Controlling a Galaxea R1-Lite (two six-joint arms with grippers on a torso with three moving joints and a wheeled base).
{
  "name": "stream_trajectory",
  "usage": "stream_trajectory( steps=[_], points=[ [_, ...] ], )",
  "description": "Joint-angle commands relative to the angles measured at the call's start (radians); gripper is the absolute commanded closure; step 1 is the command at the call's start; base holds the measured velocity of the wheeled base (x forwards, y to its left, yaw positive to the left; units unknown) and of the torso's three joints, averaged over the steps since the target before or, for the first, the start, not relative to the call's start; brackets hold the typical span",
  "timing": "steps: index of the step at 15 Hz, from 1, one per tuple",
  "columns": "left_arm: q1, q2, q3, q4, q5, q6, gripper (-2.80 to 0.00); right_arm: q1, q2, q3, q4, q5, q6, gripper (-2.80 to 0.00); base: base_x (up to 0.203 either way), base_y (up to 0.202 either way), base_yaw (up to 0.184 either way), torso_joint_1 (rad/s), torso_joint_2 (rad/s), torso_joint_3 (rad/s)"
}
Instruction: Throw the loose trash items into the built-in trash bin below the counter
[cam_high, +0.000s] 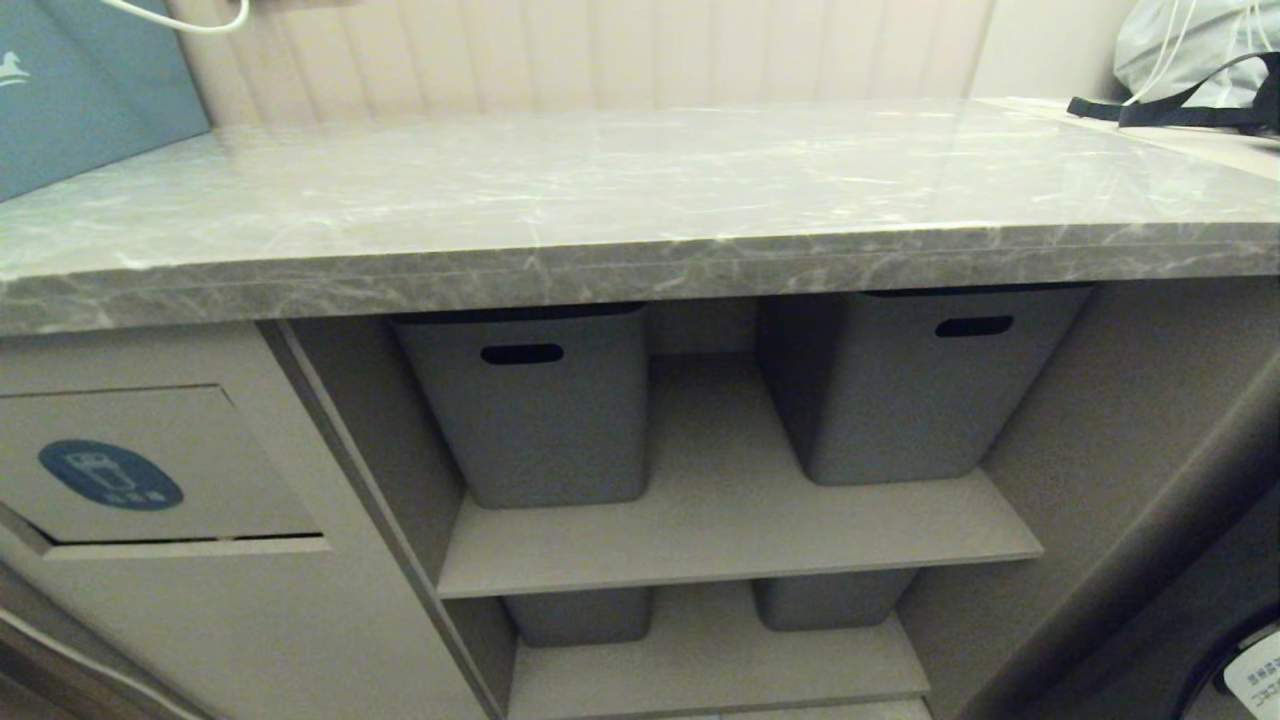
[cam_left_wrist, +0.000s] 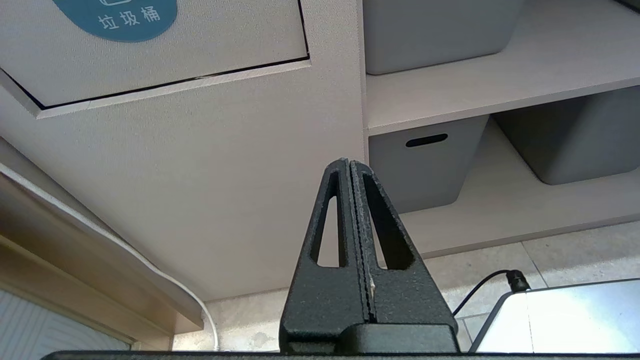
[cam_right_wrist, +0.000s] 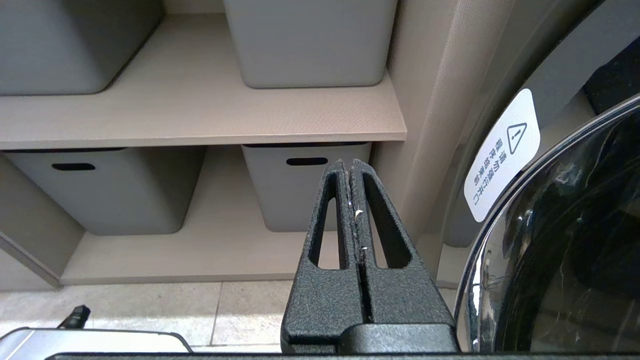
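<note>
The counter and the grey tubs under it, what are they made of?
The counter looks like polished stone, maybe marble or a look-alike: grey with white veins and a soft shine. The grey tubs look like matte plastic: smooth moulded walls, rounded corners and a cut-out slot handle.

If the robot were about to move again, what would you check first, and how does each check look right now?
1. Left gripper empty and shut: ok.
2. Right gripper empty and shut: ok.
3. Trash bin flap shut, nothing caught in its gap: ok.
4. Counter has no paper scraps left on it: ok for the part in view; its ends are cut off.
5. Scraps actually inside the bin: cannot tell.
6. Grey tubs upright on the shelves: ok.
</note>
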Motion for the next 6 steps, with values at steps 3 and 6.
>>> stream_trajectory(
  steps=[3, 6],
  points=[
    [0.000, 0.002, -0.001, 0.003, 0.000, 0.001, 0.00, 0.000, -0.001, 0.000, 0.000, -0.002, 0.011, 0.00, 0.000, 0.000, 0.000, 0.000, 0.00, 0.000],
    [0.000, 0.002, -0.001, 0.003, 0.000, 0.001, 0.00, 0.000, -0.001, 0.000, 0.000, -0.002, 0.010, 0.00, 0.000, 0.000, 0.000, 0.000, 0.00, 0.000]
  ],
)
